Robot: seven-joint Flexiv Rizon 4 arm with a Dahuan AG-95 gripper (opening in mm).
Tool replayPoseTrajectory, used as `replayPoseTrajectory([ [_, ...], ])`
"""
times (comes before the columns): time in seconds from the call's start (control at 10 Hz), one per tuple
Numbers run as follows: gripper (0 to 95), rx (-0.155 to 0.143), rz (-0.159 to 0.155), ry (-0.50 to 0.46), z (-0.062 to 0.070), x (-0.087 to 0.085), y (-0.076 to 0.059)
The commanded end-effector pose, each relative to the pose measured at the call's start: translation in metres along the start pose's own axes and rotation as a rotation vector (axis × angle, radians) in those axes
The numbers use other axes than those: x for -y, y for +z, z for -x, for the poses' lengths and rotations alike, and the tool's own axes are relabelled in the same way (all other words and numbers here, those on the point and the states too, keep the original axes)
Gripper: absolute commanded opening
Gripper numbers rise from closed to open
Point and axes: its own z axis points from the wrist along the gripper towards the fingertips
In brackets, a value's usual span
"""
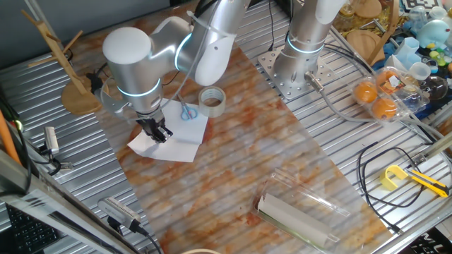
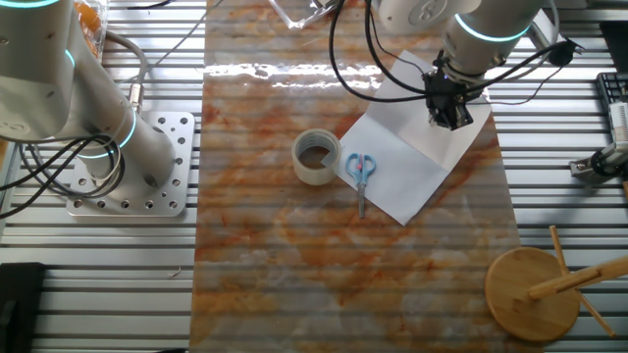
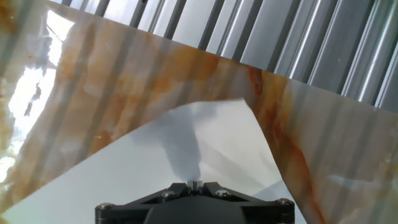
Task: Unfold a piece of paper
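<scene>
I am looking at the piece of paper (image 2: 402, 162) lying on the marbled mat (image 2: 294, 265) that covers the middle of the surface (image 1: 332, 120), and it is sitting just beside the tape roll (image 2: 317, 157). Blue-handled scissors (image 2: 360, 172) are resting on the sheet's edge nearest that roll. My end effector (image 2: 450, 116) is pointing down over the paper's far end, away from the roll, where a folded flap is showing a crease. In the hand view the fingers are converging to a point over the paper (image 3: 186, 155), so I am reading them as clenched, though I cannot tell whether they are pinching the sheet. A beige roll in clear plastic (image 1: 300, 212) is lying well apart
</scene>
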Motion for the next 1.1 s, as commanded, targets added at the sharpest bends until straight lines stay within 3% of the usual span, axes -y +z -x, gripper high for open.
replayPoseTrajectory([
  [0.1,0.0,-0.001,-0.002,0.001,0.0013,-0.0009,0.0002],
  [1.1,0.0,-0.018,-0.006,-0.042,0.0015,-0.0035,0.0004],
])
